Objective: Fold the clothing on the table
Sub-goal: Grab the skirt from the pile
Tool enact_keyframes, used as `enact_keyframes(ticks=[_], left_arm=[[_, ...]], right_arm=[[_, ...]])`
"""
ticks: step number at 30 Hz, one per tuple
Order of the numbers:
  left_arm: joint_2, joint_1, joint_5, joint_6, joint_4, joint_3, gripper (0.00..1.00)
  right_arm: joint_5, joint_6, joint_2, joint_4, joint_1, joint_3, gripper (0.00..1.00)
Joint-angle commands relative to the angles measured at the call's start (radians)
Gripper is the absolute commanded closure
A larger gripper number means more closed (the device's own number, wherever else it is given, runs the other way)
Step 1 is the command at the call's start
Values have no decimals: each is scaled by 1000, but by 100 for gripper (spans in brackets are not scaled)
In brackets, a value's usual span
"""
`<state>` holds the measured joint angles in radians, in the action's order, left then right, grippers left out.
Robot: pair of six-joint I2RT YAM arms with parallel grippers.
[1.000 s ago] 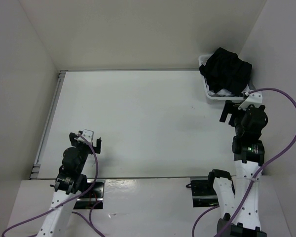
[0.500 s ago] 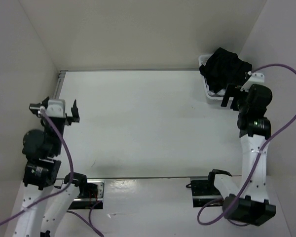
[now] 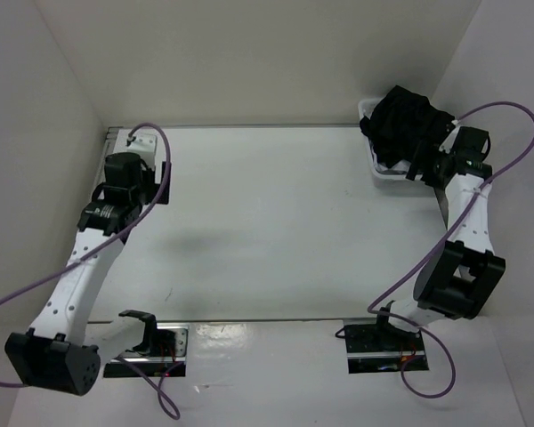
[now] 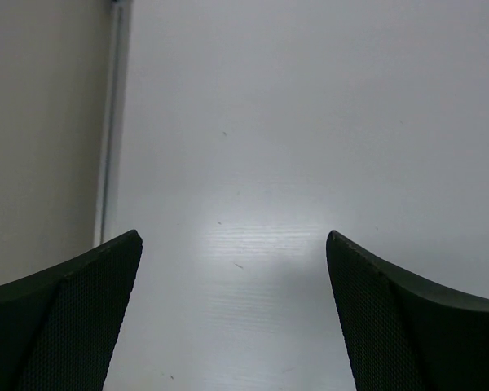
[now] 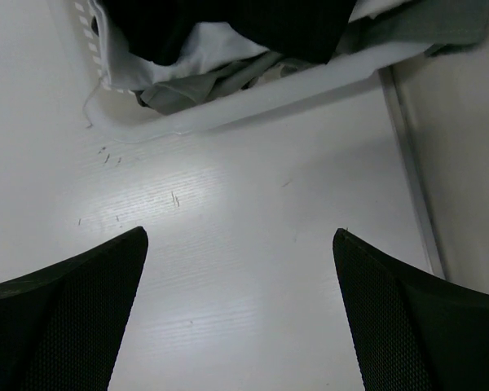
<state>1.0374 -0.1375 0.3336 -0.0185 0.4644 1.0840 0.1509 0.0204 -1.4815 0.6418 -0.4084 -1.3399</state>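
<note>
- Bench [image 3: 249, 231] — a wide white surface. The fold will be done on its open middle.
- Skirt [image 3: 409, 129] — a black bunched heap at the far right corner. It sits in a basket, piled above the rim, and is not laid out on the bench.
- Basket [image 5: 293, 85] — small, white, set against the right wall. A white garment [image 5: 212, 41] and some grey cloth [image 5: 228, 77] lie under the skirt.
- Right tool [image 5: 240, 236] — jaws wide and holding nothing. It hovers over bare bench just beside the basket's near rim.
- Left tool [image 4: 232, 240] — jaws wide and holding nothing. It hangs over the far left of the bench near the edge rail [image 4: 114, 122], well apart from the skirt.
- Step in hand, as judged: fetch the skirt out of the basket.
  - Bring the right tool over the top of the black heap.
  - Pinch black fabric only, clear of the white garment.
  - Lift until the hem clears the rim, then carry the skirt to the middle of the bench.
  - Keep the left tool ready to take the other edge.
</note>
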Motion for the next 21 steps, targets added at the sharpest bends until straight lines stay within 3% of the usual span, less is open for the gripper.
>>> enact_keyframes(ticks=[1,8,18,21], left_arm=[[61,13,-123,52,11,19,0],[60,32,-206,84,48,51,0],[-293,41,-137,107,-190,-200,0],[-298,84,-151,130,-167,-199,0]], right_arm=[[-75,45,-9,-93,14,-97,2],[-148,46,-140,-201,37,-193,2],[-257,46,-361,-298,128,-346,2],[-299,55,-424,-309,166,-410,2]])
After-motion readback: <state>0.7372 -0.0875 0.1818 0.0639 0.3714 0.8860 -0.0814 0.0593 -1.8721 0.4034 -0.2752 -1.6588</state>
